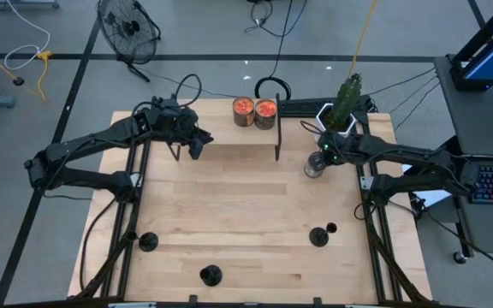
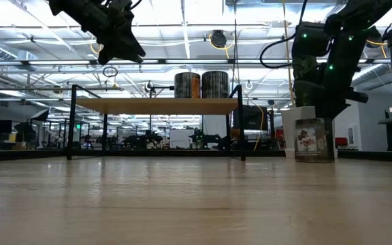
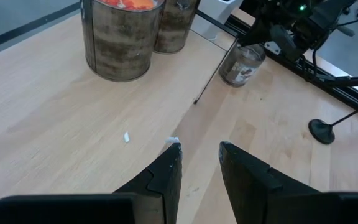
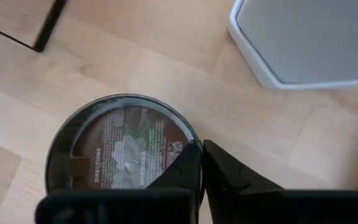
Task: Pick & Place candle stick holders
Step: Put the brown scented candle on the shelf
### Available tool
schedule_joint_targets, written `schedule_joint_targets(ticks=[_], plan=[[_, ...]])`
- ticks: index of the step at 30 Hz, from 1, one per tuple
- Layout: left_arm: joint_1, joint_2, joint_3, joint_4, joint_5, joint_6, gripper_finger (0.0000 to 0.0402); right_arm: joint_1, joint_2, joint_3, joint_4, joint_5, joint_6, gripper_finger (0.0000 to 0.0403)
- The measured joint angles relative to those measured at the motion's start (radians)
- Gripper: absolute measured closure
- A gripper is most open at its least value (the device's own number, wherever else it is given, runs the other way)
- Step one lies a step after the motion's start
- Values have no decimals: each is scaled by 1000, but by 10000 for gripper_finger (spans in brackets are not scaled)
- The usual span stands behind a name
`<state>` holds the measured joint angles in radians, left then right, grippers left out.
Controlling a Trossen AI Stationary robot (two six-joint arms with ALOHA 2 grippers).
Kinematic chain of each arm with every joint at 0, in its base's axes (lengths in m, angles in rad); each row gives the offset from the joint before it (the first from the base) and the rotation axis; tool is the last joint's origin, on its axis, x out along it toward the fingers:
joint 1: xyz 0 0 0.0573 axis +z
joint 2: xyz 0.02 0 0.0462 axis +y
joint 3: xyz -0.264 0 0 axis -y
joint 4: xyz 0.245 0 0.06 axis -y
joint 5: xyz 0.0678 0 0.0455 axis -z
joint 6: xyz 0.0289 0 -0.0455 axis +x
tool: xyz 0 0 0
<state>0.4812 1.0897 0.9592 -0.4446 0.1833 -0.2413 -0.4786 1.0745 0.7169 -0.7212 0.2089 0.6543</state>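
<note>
Three matte-black candle stick holders stand on their round bases on the table's near half: one near left (image 1: 148, 241), one by the near edge (image 1: 210, 275), one near right (image 1: 319, 236), which also shows in the left wrist view (image 3: 322, 130). My left gripper (image 1: 197, 141) (image 3: 201, 158) is open and empty, high over the left part of the wooden shelf (image 1: 229, 141). My right gripper (image 1: 319, 161) (image 4: 201, 155) is shut on a glass candle jar (image 4: 123, 155) at the table's far right, far from the holders. My right gripper holds the glass jar by its rim (image 4: 194, 142), on the side toward the white pot. One finger (image 4: 182, 171) shows inside the jar and one (image 4: 229, 174) outside. The fingers point down from above. The jar (image 2: 314, 139) is upright, its bottom at table level.
A low black-legged wooden shelf (image 2: 158, 105) stands at the far middle with two orange-topped cans (image 1: 254, 111) on it. A white hexagonal pot (image 4: 303, 43) with a green plant (image 1: 347, 98) stands right behind the jar. The table's middle (image 1: 246, 205) is bare wood.
</note>
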Motion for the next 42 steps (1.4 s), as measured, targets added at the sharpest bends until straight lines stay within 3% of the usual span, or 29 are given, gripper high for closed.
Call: schedule_joint_targets(ticks=[6, 15, 20, 28, 35, 42], plan=[[0, 0, 0, -1, 0, -4, 286, 15, -29, 99, 2, -14, -28, 401], [0, 0, 0, -49, -41, 12, 286, 108, 28, 374, -21, -62, -68, 402], [0, 0, 0, -57, -53, 35, 286, 171, 103, 527, -121, -84, -77, 402], [2, 0, 0, -56, -79, 76, 286, 225, 288, 764, -120, -84, -198, 402], [2, -22, 0, -49, -79, 100, 286, 197, 426, 883, -107, -83, -310, 403], [11, -149, -40, -14, -79, 113, 286, 154, 522, 957, -51, -84, -371, 403]])
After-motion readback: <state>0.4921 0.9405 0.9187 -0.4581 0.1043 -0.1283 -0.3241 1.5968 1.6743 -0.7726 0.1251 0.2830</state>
